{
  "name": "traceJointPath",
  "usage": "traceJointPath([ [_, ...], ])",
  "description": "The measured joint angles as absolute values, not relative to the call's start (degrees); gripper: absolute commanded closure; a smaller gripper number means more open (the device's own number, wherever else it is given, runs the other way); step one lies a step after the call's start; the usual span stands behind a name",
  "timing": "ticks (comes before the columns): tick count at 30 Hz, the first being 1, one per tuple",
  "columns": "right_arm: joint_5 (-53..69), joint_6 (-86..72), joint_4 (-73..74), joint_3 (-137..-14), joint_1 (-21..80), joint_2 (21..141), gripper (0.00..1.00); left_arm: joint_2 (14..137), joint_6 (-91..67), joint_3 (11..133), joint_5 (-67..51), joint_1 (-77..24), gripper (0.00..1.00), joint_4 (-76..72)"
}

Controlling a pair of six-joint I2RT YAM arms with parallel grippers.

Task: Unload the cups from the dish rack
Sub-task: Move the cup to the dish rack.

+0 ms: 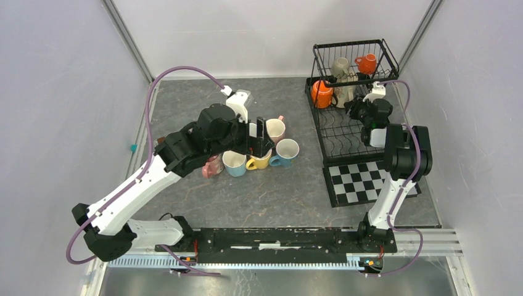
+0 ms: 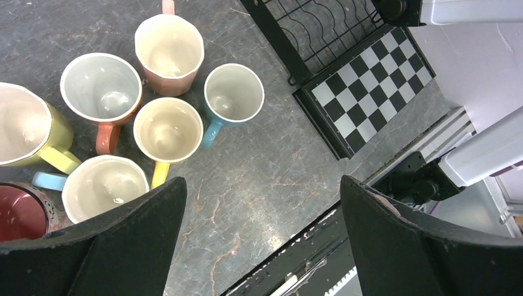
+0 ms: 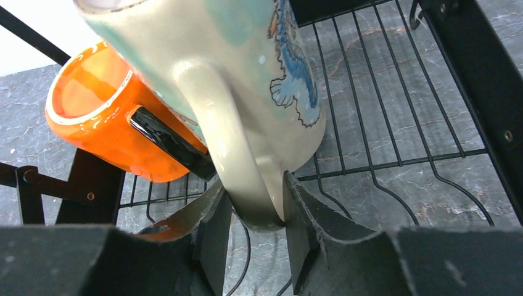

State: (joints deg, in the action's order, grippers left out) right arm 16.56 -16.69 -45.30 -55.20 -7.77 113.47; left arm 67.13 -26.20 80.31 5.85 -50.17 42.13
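Note:
The black wire dish rack (image 1: 354, 44) stands at the far right. Its upper tier holds a grey-olive cup (image 1: 340, 65) and an orange cup (image 1: 366, 63). On the lower tier are an orange cup (image 1: 321, 94) and a cream cup (image 1: 345, 92). My right gripper (image 1: 354, 105) is shut on the cream cup's handle (image 3: 247, 166), with the orange cup (image 3: 92, 117) beside it, over the rack wires (image 3: 382, 165). My left gripper (image 1: 262, 147) is open and empty (image 2: 262, 182) above several cups standing upright on the table (image 2: 169, 129).
A black-and-white checkered mat (image 1: 364, 180) lies in front of the rack and also shows in the left wrist view (image 2: 370, 86). The table cups cluster mid-table (image 1: 287, 150). The black base rail (image 1: 277, 237) runs along the near edge. Walls close in on both sides.

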Motion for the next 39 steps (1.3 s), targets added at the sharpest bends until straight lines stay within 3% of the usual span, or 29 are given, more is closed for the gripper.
traceJointPath([
  [8,16.4,-16.4,-45.4,-55.6,-7.4,113.8,0.79,67.4,-26.2,80.4,5.8,-49.8,0.0,43.2],
  [29,10.2,-10.4,-37.7,-42.7,-5.4,98.9,0.9,68.1,-26.2,80.0,4.5,-49.5,0.0,41.4],
  [39,8.7,-12.0,-32.8,-37.3,-4.9,91.0,0.89,68.1,-27.6,75.4,2.7,-49.2,0.0,38.4],
])
